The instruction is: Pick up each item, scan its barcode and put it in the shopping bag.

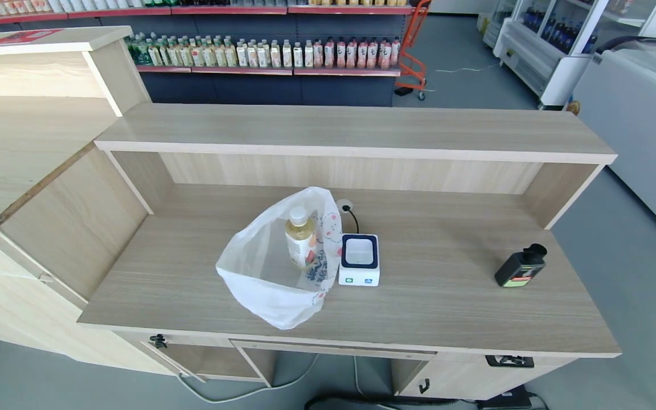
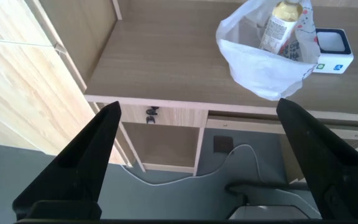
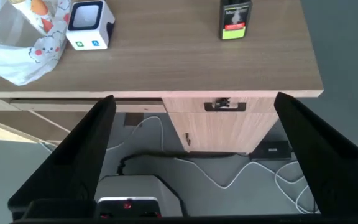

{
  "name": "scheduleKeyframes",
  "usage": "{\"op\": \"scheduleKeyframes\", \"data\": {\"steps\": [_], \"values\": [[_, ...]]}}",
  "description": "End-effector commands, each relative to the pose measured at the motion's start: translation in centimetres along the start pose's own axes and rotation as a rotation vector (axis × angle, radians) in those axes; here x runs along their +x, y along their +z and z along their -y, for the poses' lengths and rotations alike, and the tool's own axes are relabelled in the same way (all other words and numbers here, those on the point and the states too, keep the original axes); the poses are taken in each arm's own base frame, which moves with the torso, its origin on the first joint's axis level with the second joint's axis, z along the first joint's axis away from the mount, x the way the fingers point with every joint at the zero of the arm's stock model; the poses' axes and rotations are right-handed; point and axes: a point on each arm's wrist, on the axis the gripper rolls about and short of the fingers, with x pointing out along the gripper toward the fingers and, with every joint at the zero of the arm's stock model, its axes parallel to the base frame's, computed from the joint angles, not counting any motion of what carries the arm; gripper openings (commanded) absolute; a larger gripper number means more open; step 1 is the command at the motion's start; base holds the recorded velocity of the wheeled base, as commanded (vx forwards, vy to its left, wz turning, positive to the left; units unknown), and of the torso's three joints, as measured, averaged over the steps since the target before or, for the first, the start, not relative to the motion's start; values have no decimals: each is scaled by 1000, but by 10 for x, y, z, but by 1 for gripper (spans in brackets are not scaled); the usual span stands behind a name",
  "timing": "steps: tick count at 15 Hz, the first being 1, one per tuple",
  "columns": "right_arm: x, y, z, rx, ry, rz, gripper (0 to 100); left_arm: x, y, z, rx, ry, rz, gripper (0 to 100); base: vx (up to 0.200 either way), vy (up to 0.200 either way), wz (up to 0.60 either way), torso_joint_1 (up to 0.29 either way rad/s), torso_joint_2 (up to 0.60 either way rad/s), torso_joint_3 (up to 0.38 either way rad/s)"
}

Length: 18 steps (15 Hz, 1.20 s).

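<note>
Black left gripper (image 2: pixel 197 107), right gripper (image 3: pixel 194 99), jaws spread

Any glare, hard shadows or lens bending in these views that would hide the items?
Head view: even light, soft shadow under the upper shelf; counter edges bow from a wide lens; black bottle and scanner plain. Left wrist view: the left gripper is a dark silhouette against the lit counter; the drink bottle shows inside the shopping bag. Right wrist view: right gripper equally dark, no glare.
</note>
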Motion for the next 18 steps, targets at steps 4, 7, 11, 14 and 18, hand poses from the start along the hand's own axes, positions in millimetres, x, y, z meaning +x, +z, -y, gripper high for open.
{"op": "scheduleKeyframes", "data": {"steps": [4,7,11,14,18], "values": [[1,0,0,-3,-2,-6,100,0,0,0,1,-1,0,100,0,-200,0,0,5,4],[1,0,0,-10,-2,-6,100,0,0,0,3,-2,0,100,0,-200,0,5,-1,2],[1,0,0,-12,0,-7,100,0,0,0,3,-1,0,100,0,-200,0,2,5,4],[0,31,-3,-49,42,4,100,0,0,0,-5,-1,0,100,0,-133,0,3,2,2],[116,162,-1,-130,-170,-293,100,0,0,0,-5,-1,0,100,0,0,0,0,0,0]]}}
